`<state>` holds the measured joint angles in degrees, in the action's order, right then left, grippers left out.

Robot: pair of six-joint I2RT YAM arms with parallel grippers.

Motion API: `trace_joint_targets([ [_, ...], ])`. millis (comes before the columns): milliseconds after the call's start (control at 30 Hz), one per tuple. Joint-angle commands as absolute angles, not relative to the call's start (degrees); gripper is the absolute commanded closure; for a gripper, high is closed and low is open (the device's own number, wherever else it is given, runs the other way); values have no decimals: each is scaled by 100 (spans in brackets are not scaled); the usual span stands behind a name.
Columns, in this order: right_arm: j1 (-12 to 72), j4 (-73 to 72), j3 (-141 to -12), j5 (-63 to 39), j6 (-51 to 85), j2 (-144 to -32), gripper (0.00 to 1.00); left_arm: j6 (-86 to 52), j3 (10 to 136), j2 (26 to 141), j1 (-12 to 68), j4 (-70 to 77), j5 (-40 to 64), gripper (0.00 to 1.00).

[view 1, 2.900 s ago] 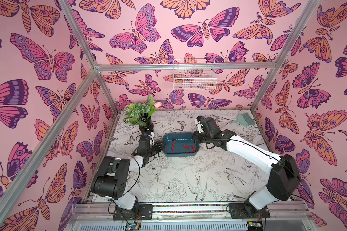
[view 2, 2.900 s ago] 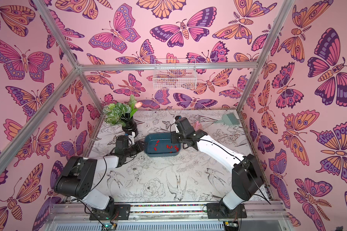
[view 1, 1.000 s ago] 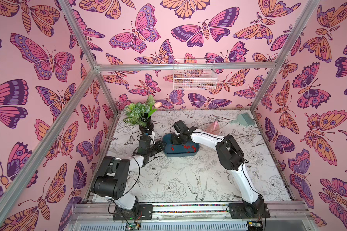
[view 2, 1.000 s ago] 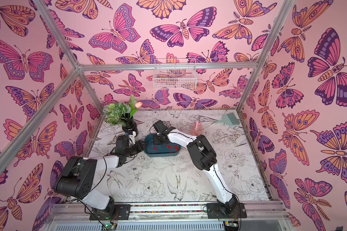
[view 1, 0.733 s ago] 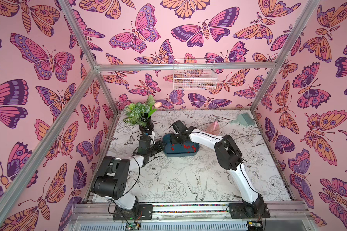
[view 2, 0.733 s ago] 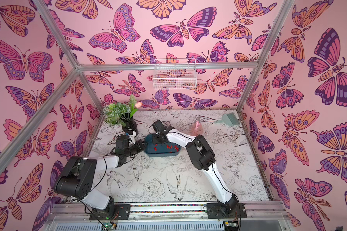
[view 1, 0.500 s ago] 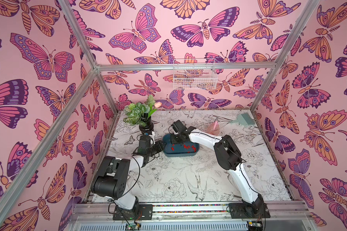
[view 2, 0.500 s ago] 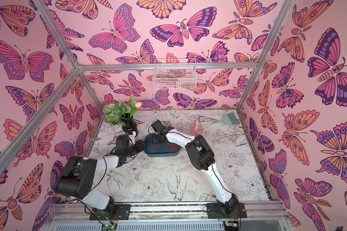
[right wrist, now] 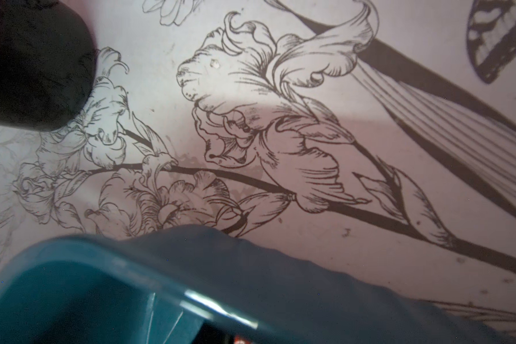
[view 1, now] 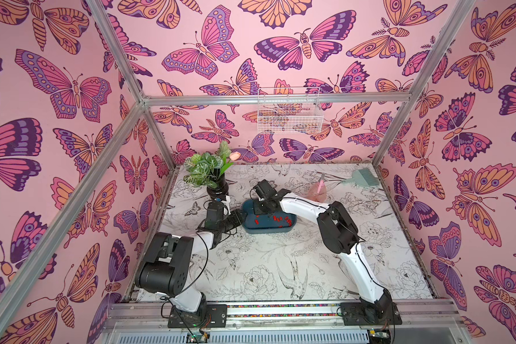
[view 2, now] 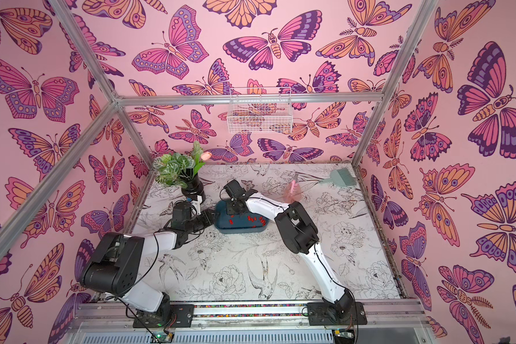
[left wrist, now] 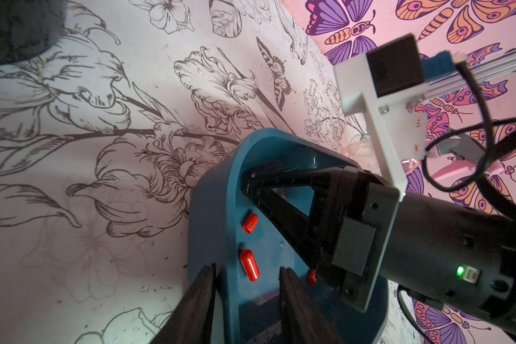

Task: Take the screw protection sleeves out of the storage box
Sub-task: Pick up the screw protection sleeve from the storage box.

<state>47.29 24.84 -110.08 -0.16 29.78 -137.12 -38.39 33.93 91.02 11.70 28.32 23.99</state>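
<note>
The right gripper (left wrist: 251,186), fingertips converging on a red sleeve (left wrist: 245,193) at the storage box's (view 1: 252,230) far-left corner, is closing to grip it, apparently.

The storage box (view 1: 267,229) is seen on the table (view 1: 280,268), with screw protection sleeves (view 1: 280,219) scattered inside. The left gripper (view 1: 241,215) is set at its left end. The right gripper (view 1: 262,206) is lowered inside, near the far wall.
</note>
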Motion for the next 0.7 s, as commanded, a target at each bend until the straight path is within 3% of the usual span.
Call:
trace_joint_targets([
  [0, 4777, 2883, -11036, 61, 2886, -13882, 81, -3744, 3473, 9208, 1213, 2847, 2517, 60],
  [233, 4772, 2730, -10686, 58, 2825, -13361, 87, -3752, 3482, 9228, 1215, 2847, 2527, 60],
  [667, 4761, 2681, -9817, 24, 2723, -11945, 90, -3749, 3472, 9199, 1213, 2845, 2514, 60],
])
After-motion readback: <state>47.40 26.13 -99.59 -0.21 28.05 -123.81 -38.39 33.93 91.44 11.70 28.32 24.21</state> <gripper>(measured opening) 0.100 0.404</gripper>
